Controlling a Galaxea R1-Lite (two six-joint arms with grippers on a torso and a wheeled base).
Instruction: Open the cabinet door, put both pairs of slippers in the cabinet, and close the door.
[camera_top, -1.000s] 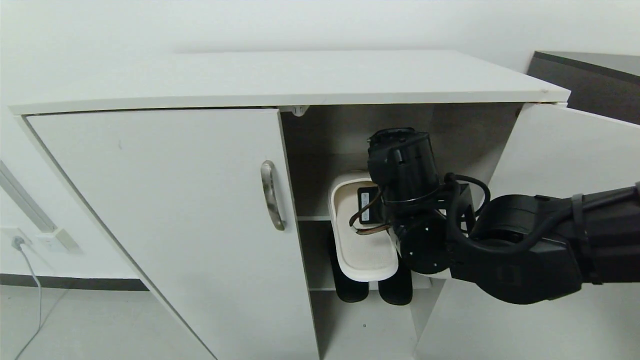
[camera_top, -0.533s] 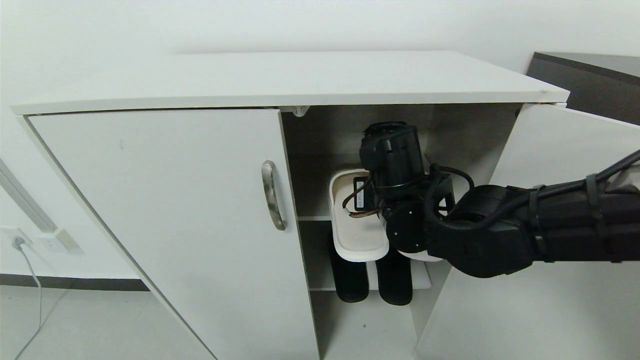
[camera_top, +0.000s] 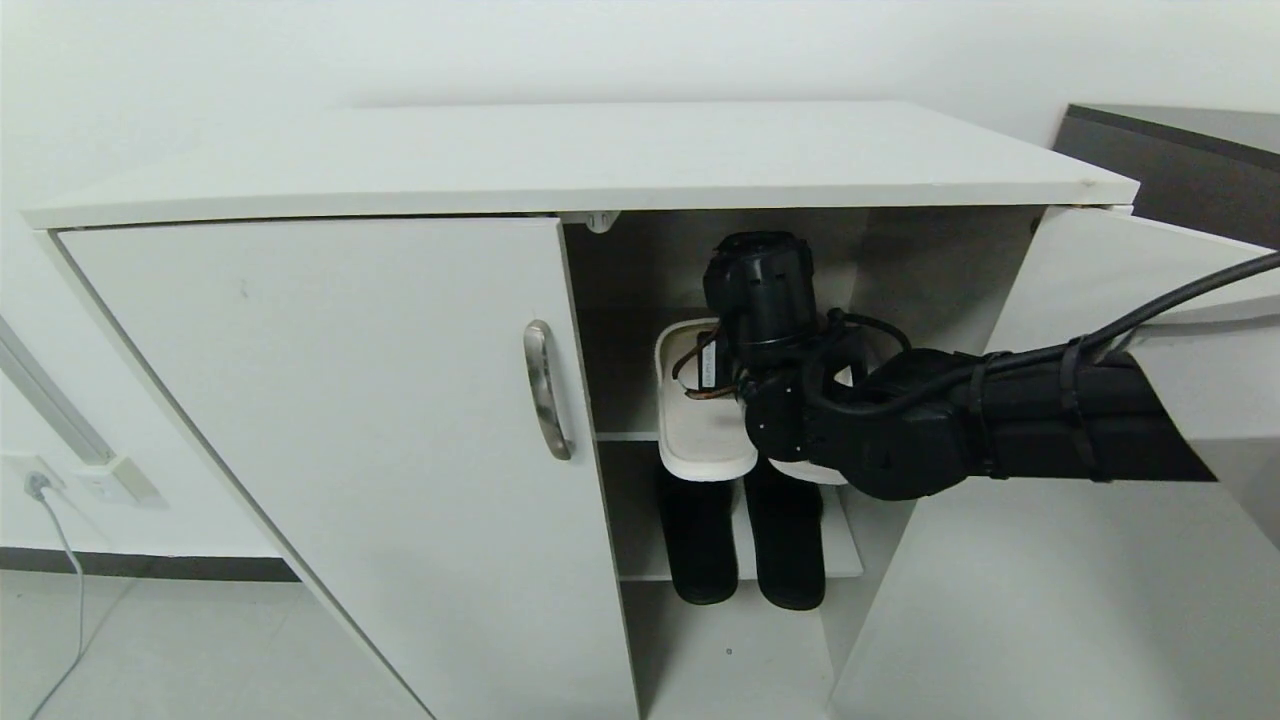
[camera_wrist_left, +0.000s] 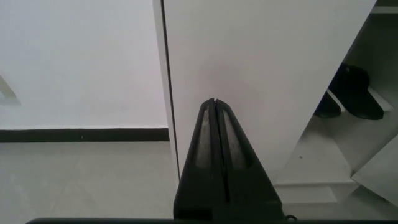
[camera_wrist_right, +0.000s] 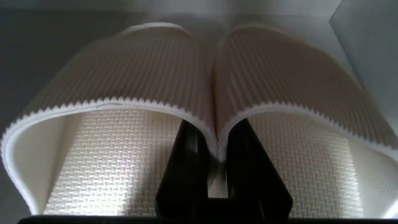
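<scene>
The cabinet's right door (camera_top: 1050, 620) stands open, and the black slippers (camera_top: 790, 550) already lie on the lower shelf (camera_top: 845, 560). The right tool (camera_wrist_right: 216, 146) pinches the white slippers (camera_wrist_right: 124, 93) together by their adjoining straps at the upper shelf (camera_top: 625, 435) (heels apparently overhanging its edge). What seems left is releasing, withdrawing and closing the door. The left tool (camera_wrist_left: 214, 118), closed on nothing, hangs before the shut left door (camera_top: 350, 450).

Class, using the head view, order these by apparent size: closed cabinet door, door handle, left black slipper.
1. closed cabinet door
2. left black slipper, partly hidden
3. door handle: alike in length, but narrower
</scene>
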